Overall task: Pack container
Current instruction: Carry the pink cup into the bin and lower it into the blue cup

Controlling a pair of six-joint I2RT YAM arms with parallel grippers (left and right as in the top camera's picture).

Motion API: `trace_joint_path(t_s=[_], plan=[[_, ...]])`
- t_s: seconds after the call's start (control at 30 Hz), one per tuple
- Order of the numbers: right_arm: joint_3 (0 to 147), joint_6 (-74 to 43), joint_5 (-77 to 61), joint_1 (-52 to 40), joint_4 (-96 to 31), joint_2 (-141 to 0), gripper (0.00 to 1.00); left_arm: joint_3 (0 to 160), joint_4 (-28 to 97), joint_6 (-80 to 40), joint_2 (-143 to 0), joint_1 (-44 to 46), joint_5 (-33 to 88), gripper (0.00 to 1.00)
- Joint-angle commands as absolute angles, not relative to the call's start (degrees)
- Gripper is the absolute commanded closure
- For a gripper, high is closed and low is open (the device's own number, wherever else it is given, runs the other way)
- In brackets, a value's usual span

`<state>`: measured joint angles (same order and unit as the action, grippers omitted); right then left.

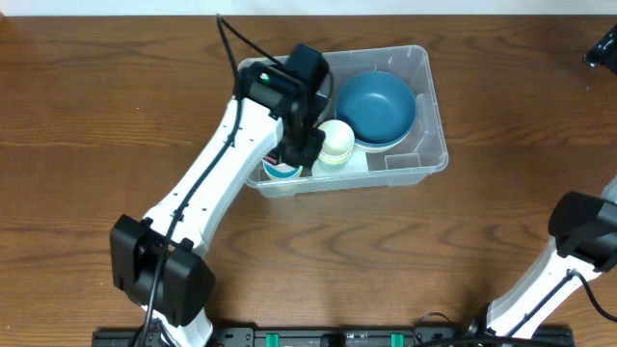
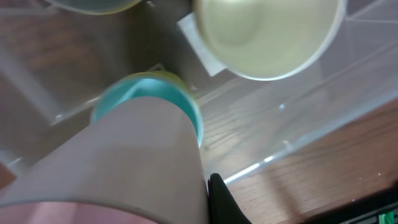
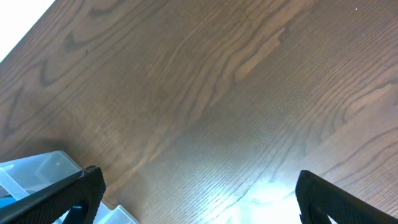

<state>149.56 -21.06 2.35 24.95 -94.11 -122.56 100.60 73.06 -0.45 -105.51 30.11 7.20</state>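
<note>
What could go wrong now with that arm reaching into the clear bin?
The left hand appears shut on a pale cup being lowered into a teal cup; then lifting without letting go could drag both out. The teal cup sits in a corner of the container beside a cream cup, so a sideways move might knock it.
</note>
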Motion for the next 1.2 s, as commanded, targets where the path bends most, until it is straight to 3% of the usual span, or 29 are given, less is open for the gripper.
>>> trace_joint_path(t_s=[0.0, 0.47, 0.6, 0.63, 0.93, 1.17], plan=[[149.9, -21.8, 2.5, 25.1, -94.3, -122.5, 0.01, 100.3, 73.1, -1.3, -105.1, 30.5, 6.3, 0.94], [149.9, -21.8, 2.6, 25.1, -94.3, -122.5, 0.01, 100.3, 74.5, -1.3, -105.1, 30.2, 5.7, 0.92], [149.9, -21.8, 2.5, 25.1, -94.3, -122.5, 0.01, 100.3, 74.5, -1.3, -105.1, 30.2, 5.7, 0.53], [149.9, -21.8, 2.5, 25.1, -94.3, -122.5, 0.01, 100.3, 74.5, -1.3, -105.1, 30.2, 5.7, 0.49], [149.9, -21.8, 2.5, 25.1, -94.2, -122.5, 0.01, 100.5, 75.2, -2.6, -104.4, 28.9, 1.5, 0.44], [149.9, -21.8, 2.6, 25.1, -94.3, -122.5, 0.01, 103.3, 76.0, -4.9, -94.7, 20.8, 0.4, 0.39]])
